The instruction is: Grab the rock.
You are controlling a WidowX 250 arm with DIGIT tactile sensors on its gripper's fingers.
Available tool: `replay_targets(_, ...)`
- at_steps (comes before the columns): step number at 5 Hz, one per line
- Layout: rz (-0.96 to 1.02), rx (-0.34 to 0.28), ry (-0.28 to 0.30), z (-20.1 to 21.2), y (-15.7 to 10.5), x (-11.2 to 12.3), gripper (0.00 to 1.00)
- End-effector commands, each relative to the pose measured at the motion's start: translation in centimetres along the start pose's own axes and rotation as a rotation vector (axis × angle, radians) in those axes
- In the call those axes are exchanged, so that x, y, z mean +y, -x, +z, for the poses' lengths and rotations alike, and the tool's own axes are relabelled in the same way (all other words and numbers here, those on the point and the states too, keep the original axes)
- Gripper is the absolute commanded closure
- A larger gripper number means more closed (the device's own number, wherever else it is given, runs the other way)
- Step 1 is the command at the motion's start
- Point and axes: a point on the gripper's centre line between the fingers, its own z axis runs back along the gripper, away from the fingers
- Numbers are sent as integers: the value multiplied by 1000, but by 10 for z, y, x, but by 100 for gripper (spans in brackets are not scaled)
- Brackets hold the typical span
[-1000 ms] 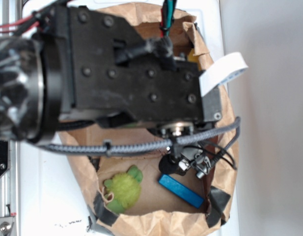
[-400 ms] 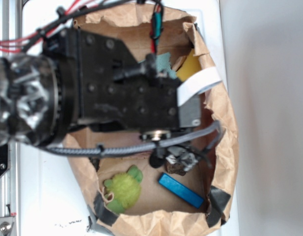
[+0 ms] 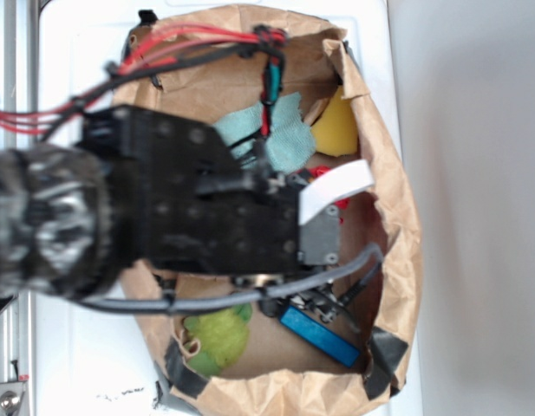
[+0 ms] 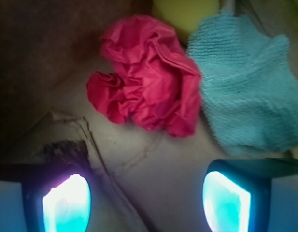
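Observation:
In the wrist view my gripper (image 4: 146, 195) is open, its two glowing fingertips wide apart over bare brown paper with nothing between them. A dark, rough-edged lump (image 4: 62, 146), which I take for the rock, lies just above the left fingertip, blurred and partly behind a paper fold. In the exterior view the black arm covers the bag's middle. The gripper (image 3: 314, 303) hangs low inside the bag beside the blue block (image 3: 319, 336). I cannot pick out the rock there.
Everything sits in a brown paper bag (image 3: 397, 225) with crumpled walls. A red crumpled ball (image 4: 146, 87), a teal cloth (image 4: 245, 92) and a yellow thing (image 3: 335, 130) lie at the far end. A green plush toy (image 3: 217, 336) is at the near left.
The arm has swung left and toward the bag's near end, uncovering the teal cloth, the yellow thing and part of the red ball. The gripper now sits closer to the blue block.

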Motion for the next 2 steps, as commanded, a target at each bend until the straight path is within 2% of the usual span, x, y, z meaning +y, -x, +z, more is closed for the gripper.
replay_targets(1,58,-16,72,8,-19,-19,0)
replay_targets(2,83,20,100,11,-18,-24,0)
